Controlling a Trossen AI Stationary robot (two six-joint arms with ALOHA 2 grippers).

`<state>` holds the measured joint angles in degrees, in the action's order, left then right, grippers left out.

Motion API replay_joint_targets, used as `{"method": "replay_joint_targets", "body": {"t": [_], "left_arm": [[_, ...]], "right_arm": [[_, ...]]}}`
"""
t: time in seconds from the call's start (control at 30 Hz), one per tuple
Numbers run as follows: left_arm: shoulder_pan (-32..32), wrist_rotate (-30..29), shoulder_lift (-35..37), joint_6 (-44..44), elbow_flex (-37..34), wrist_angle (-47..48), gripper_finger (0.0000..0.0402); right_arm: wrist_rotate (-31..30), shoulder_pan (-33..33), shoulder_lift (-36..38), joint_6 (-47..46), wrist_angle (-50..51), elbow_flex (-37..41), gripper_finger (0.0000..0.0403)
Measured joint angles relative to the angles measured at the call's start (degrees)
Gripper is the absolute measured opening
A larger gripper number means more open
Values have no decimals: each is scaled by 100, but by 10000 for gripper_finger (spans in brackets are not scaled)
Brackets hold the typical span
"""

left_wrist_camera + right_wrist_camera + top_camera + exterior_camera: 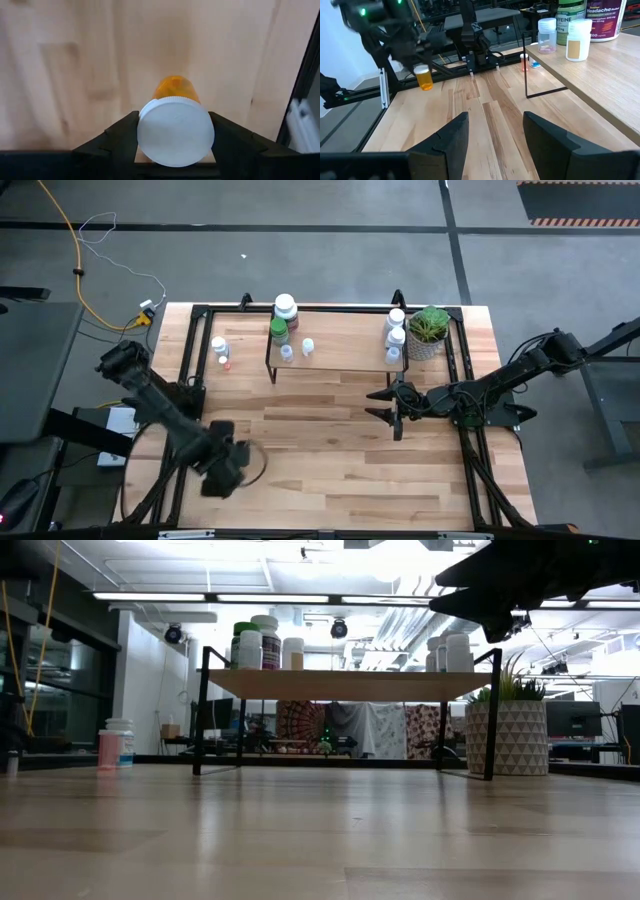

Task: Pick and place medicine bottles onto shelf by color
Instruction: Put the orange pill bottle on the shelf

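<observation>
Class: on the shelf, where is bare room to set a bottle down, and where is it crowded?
The shelf is bare along its middle, between the left bottle cluster and the white bottles at its right end. Both ends are crowded; a potted plant borders the right end.

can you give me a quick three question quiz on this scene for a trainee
1. True or false: the left gripper has its jaws closed on an orange pill bottle with a white cap.
2. Which stands on the light-wood shelf with black metal legs? A) green-capped bottle B) a red mug C) a blue box
3. Fill in: the right gripper has its jaws ____ and holds nothing.

Key: 1 true, lifted off the wooden tabletop; 2 A; 3 open.
</observation>
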<state>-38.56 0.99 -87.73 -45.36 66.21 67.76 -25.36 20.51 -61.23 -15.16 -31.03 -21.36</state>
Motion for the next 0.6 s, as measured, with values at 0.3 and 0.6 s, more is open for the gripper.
{"method": "replay_joint_targets", "body": {"t": [0.3, 0.6], "left_arm": [[1873, -370, -141, 1621, 1591, 619, 205], [3300, -1227, -953, 3342, 3659, 826, 205]], "right_arm": [[0, 2, 0, 0, -2, 0, 179], [2, 2, 0, 17, 11, 1, 179]]}}
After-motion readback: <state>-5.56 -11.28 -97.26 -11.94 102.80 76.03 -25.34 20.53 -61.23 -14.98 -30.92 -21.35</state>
